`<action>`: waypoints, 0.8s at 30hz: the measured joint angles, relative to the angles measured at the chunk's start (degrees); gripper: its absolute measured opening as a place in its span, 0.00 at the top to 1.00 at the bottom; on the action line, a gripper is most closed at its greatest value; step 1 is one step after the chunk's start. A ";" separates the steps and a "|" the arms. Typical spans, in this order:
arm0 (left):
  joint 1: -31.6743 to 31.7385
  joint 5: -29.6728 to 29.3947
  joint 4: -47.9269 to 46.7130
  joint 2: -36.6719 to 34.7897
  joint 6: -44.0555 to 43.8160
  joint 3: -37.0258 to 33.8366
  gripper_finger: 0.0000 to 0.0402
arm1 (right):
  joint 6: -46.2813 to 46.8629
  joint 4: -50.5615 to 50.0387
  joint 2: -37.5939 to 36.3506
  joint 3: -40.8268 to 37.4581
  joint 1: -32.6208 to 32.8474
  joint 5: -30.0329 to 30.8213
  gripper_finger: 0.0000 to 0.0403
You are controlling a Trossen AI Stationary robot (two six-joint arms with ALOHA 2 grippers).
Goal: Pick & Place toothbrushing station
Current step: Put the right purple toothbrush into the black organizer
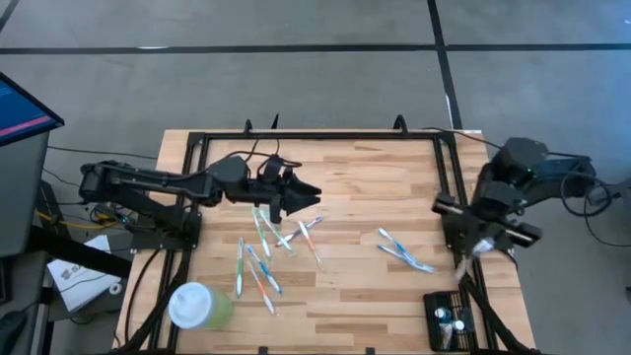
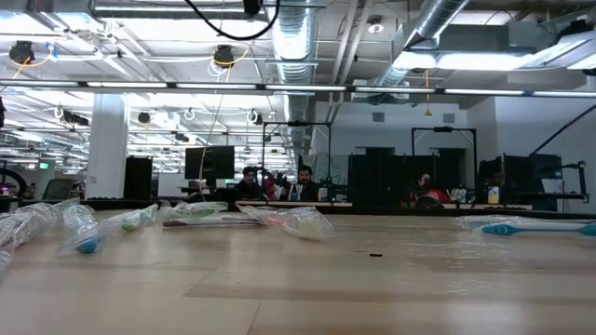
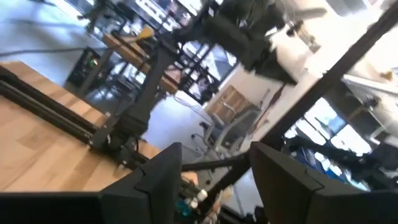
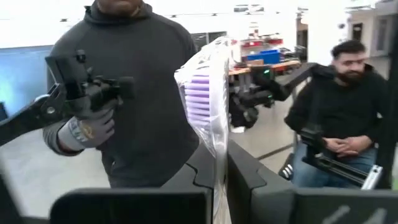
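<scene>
I see my left gripper over mid-table above the scattered toothbrushes, its jaws apart and empty. My right gripper, at the right edge, is clamped on a wrapped toothbrush. The toothbrushing station sits near the front right corner.
</scene>
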 joint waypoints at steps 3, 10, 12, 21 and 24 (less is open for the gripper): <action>-1.32 -0.66 2.34 -0.17 0.80 0.00 0.56 | -0.46 0.73 -6.62 -4.83 3.21 0.24 0.99; -2.92 -1.06 5.68 -0.23 6.07 0.00 0.58 | 2.77 5.96 -20.25 -16.75 10.05 6.03 0.99; -2.63 -2.17 6.12 -0.23 6.12 0.00 0.58 | 3.73 9.27 -21.91 -19.50 11.57 6.96 0.99; -2.55 -2.30 7.71 -0.25 6.13 0.00 0.58 | 2.81 11.78 -21.76 -28.32 19.63 7.15 0.99; -2.55 -2.30 7.65 -0.25 6.12 0.00 0.58 | -0.10 14.54 -21.91 -31.52 23.80 8.77 0.99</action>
